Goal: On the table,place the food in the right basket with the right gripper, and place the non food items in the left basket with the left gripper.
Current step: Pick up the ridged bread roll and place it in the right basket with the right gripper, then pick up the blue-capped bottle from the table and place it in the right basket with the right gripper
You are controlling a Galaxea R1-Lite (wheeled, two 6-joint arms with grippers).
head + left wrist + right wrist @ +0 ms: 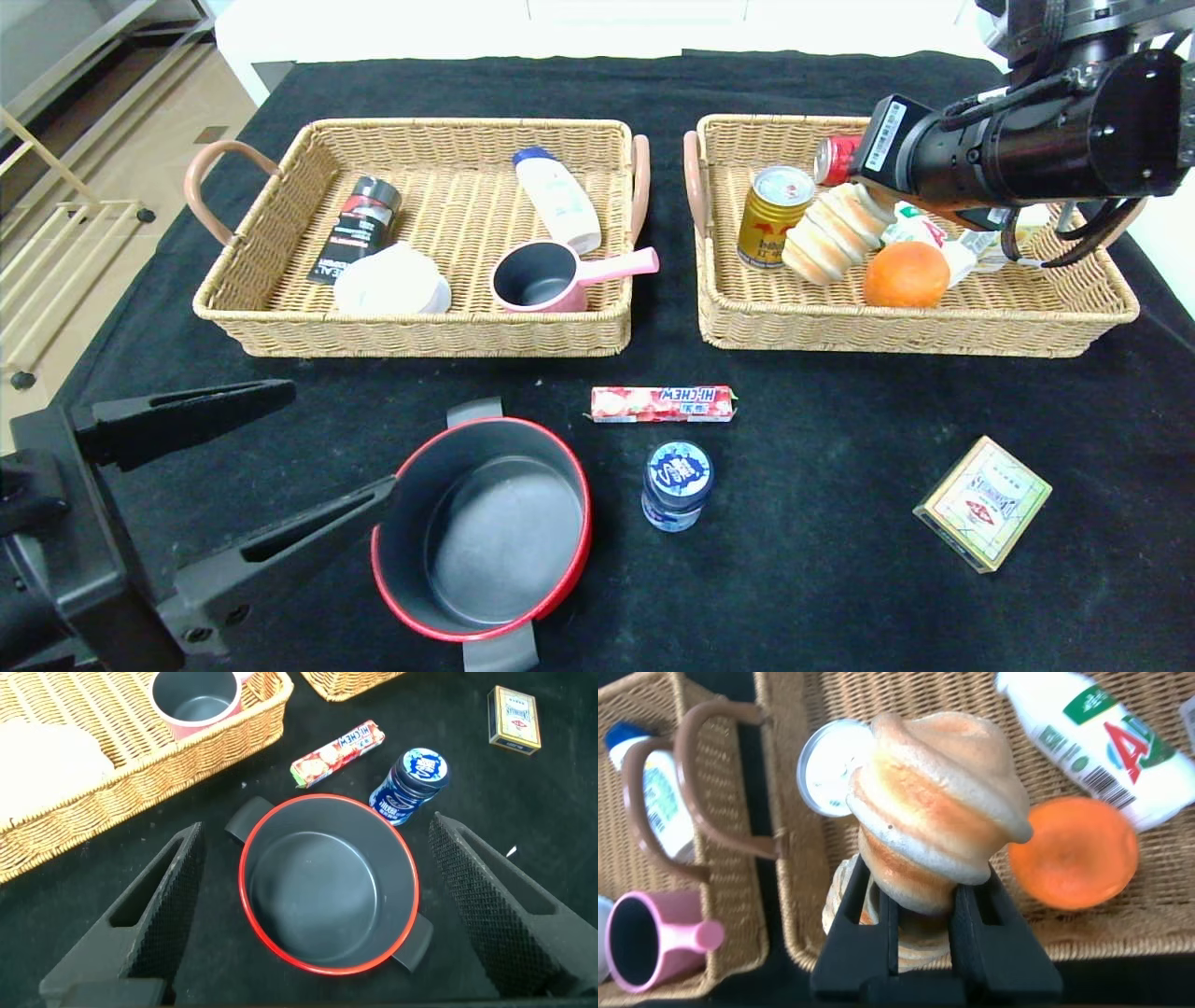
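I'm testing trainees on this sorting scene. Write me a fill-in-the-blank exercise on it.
1. The right gripper holds the ____ over the right basket.
2. The left gripper hovers, open, over the red-rimmed ____.
3. The candy stick lies on the ____, outside both baskets.

Missing words: bread; pot; table
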